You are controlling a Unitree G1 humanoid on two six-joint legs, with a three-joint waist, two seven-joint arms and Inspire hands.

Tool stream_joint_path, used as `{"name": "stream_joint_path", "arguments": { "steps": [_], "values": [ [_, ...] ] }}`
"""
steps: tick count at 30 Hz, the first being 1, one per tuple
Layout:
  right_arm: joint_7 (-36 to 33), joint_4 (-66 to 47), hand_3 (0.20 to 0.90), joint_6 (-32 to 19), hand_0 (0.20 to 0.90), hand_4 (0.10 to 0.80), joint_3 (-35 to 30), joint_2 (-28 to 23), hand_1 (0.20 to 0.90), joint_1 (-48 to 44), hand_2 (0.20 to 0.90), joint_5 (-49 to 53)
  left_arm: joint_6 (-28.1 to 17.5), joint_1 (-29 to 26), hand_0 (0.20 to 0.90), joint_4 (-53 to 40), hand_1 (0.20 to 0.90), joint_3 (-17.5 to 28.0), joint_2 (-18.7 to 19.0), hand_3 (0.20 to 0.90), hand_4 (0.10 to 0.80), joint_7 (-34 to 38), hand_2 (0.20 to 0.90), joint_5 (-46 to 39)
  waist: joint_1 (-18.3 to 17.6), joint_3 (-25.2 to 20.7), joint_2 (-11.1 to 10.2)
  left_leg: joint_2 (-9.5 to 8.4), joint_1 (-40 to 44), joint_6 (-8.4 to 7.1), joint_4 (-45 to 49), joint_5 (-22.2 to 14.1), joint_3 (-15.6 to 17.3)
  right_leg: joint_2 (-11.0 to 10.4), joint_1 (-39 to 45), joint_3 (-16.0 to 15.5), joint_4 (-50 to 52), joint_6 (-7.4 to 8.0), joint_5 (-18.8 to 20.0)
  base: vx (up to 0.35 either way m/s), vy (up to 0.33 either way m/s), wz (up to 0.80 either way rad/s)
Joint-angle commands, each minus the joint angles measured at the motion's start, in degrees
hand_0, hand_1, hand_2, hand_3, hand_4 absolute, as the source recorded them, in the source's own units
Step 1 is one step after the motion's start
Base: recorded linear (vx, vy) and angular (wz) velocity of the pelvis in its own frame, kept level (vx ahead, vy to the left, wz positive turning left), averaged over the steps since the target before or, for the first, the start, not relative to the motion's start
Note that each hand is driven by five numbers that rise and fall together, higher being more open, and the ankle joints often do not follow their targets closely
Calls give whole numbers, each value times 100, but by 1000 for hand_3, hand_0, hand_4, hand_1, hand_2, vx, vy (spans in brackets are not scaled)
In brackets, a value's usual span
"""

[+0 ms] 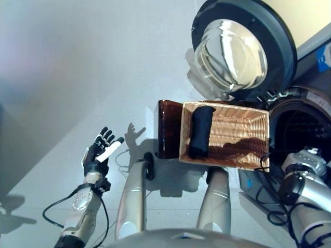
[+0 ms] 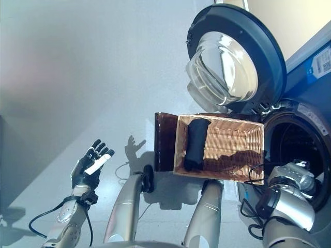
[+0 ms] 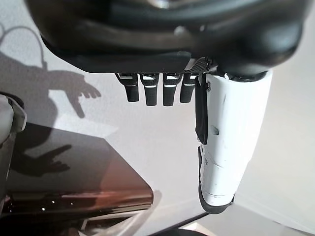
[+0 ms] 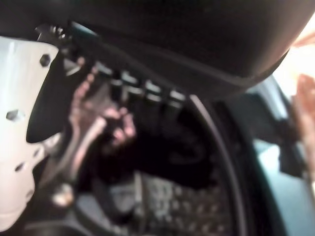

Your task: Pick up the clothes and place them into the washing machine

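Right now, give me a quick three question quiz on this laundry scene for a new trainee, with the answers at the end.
1. True or false: the washing machine door is shut.
2. What lies in the wicker basket? A) a dark rolled garment B) a white towel C) nothing
3. Fill in: the left hand holds ____.

Key
1. False: the door is swung open and the drum opening shows.
2. A: the dark garment lies at the basket's left end.
3. Nothing: its fingers are straight, raised over the floor. The right hand is at the drum opening; its fingers are spread open.
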Motion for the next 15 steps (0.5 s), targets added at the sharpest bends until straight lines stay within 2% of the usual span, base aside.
{"name": "stream_joint_path", "arguments": {
  "steps": [1, 5, 7, 15],
  "values": [
    [207, 118, 900, 180, 900, 800, 427, -51, 900, 58, 900, -762, -455, 27, 900, -408, 900, 405, 218, 900, 800, -37, 900, 45, 125, -3, 47, 164, 265, -418, -347, 141, -376, 23, 48, 2, -149, -380, 476, 0, 0, 0],
    [320, 9, 900, 315, 900, 800, 676, 195, 900, 116, 900, -1047, -464, 52, 900, -423, 900, 469, 196, 900, 800, -65, 900, 13, 136, 26, 30, 151, 297, -417, -387, 172, -364, 26, 75, 3, -185, -386, 512, 0, 0, 0],
    [413, -196, 900, 268, 900, 800, 844, 543, 900, 174, 900, -1147, -465, 73, 900, -361, 900, 499, 128, 900, 800, -58, 900, -15, 135, 48, 20, 151, 329, -428, -446, 214, -347, 38, 93, 8, -239, -390, 557, 0, 0, 0],
    [416, -448, 900, 240, 900, 800, 1021, 1200, 900, 361, 900, -1418, -518, 51, 900, -225, 900, 476, -3, 900, 800, -82, 900, -13, 115, 90, -41, 147, 540, -458, -825, 405, -321, 51, 401, -106, -682, -372, 759, -2, -6, -3]
  ]
}}
